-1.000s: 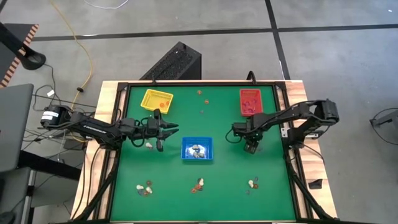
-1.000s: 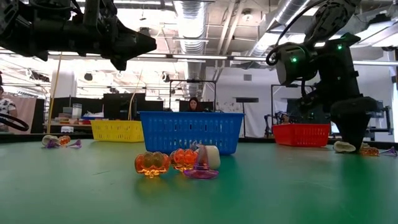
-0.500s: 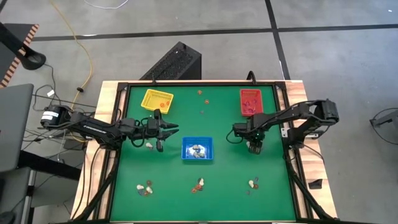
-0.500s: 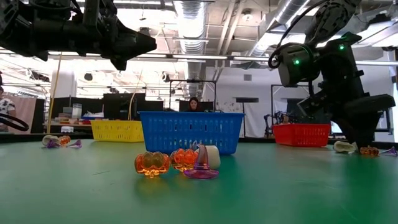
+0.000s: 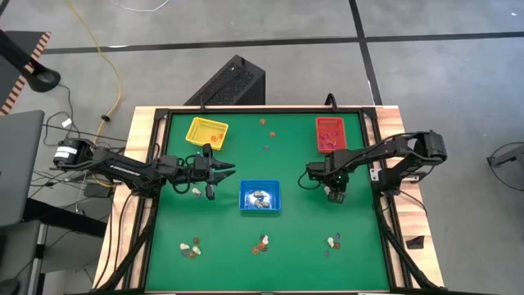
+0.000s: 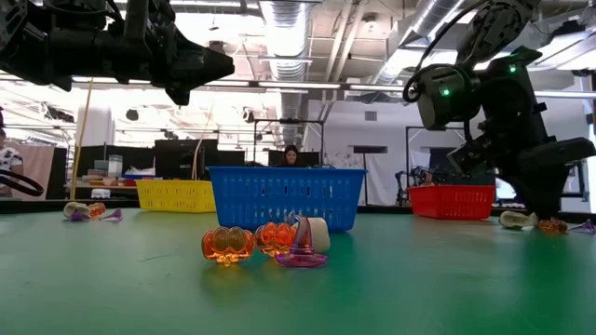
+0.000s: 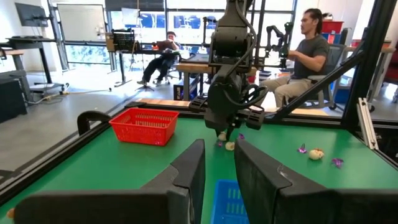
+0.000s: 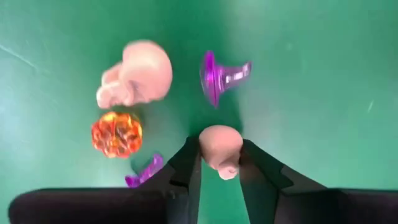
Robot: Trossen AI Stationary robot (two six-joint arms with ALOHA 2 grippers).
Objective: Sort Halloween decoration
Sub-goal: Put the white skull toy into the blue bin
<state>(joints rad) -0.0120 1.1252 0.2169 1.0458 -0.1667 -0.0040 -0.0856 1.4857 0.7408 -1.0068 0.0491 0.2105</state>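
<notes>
**Over the green table, the right gripper pinched a small skull**

On the right half of the green table [image 5: 295, 238], the right gripper [image 8: 219, 163] hung above the cloth, between the blue tray [image 5: 259, 197] and the table's right edge, in front of the red tray [image 5: 330, 133]. Its two fingers [image 8: 186, 168] were pressed against a whitish skull trinket [image 8: 220, 147], one on each side, so the trinket was pinched between them. Below it on the cloth, the right wrist view showed more Halloween decoration: a larger whitish skull [image 8: 138, 74], an orange pumpkin [image 8: 116, 133] just beside it, a purple witch hat [image 8: 221, 76], and another purple piece [image 8: 144, 172] partly hidden by one finger.

The left gripper [image 5: 223, 170] was held above the table on the left side, between the yellow tray [image 5: 205, 132] and the blue tray. Its fingers [image 7: 186, 177] stood a little apart in the left wrist view, with nothing between them.

Other trinkets lay in small groups near the front edge: one at the front left [image 5: 191, 247], one at the front middle [image 5: 262, 242] and one at the front right [image 5: 332, 242]. The blue tray held some whitish pieces, and the red tray held purple ones. Three single pieces [image 5: 267, 126] lay between the yellow and red trays. In the low view, two orange pumpkins [image 6: 228, 244] and a purple hat [image 6: 300, 254] lay in front of the blue tray. Beyond the table, a person [image 7: 306, 55] sat on a chair.
</notes>
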